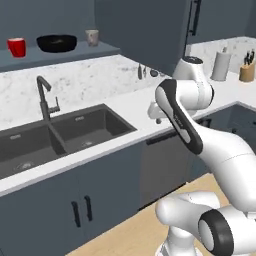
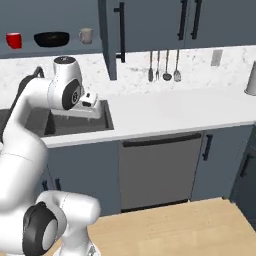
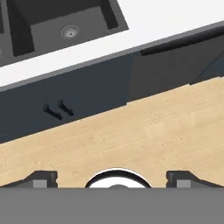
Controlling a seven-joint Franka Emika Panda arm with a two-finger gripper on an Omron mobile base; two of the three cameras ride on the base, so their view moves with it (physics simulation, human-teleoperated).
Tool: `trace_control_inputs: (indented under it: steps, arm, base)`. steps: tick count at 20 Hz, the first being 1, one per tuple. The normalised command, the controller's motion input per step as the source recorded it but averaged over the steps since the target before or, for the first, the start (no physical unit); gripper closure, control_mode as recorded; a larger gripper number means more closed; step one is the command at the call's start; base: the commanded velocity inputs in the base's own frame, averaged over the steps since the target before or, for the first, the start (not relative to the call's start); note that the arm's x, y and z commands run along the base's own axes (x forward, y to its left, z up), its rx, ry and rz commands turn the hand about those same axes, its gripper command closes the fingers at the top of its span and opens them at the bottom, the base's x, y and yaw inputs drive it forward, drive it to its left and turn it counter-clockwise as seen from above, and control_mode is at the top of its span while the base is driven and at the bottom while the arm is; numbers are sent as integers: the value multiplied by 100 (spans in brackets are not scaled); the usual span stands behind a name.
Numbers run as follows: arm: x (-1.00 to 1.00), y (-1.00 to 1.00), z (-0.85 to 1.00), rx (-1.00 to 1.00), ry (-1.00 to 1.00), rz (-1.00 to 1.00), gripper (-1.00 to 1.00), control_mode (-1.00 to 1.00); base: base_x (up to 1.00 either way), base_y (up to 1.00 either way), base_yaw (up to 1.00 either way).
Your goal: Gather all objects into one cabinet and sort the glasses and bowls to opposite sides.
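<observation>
On the shelf [image 1: 60,56] of the open cabinet stand a red cup [image 1: 16,47] [image 2: 13,40] at the left, a wide black bowl [image 1: 56,43] [image 2: 51,38] in the middle and a beige-grey mug [image 1: 92,37] [image 2: 86,35] at the right. The cabinet door [image 2: 111,40], with its black bar handle, is swung out. My gripper [image 1: 155,112] [image 2: 85,112] [image 3: 112,177] hangs well below the shelf, in front of the counter, pointing down at the floor. Its fingertips [image 3: 43,178] stand wide apart with nothing between them.
A dark double sink [image 1: 75,130] with a black faucet [image 1: 45,95] is set in the white counter. Utensils [image 2: 162,65] hang on the back wall. A paper towel roll [image 1: 220,65] and knife block [image 1: 246,70] stand at the far right. A dishwasher [image 2: 155,170] sits under the counter.
</observation>
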Motion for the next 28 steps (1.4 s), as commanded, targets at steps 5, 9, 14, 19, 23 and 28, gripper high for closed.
trace_control_inputs:
  steps: [5,9,14,19,23,28]
  arm:
    - [0,0,0,0,0,0,-100,100]
    - [0,0,0,0,0,0,-100,100]
    - [0,0,0,0,0,0,-100,100]
    - [0,0,0,0,0,0,-100,100]
    - [0,0,0,0,0,0,-100,100]
    - [0,0,0,0,0,0,-100,100]
  base:
    - [-17,0,-67]
    - [-7,0,-70]
    - [0,0,-71]
    - [0,-2,-74]
    - [0,-1,-73]
    - [0,-2,-67]
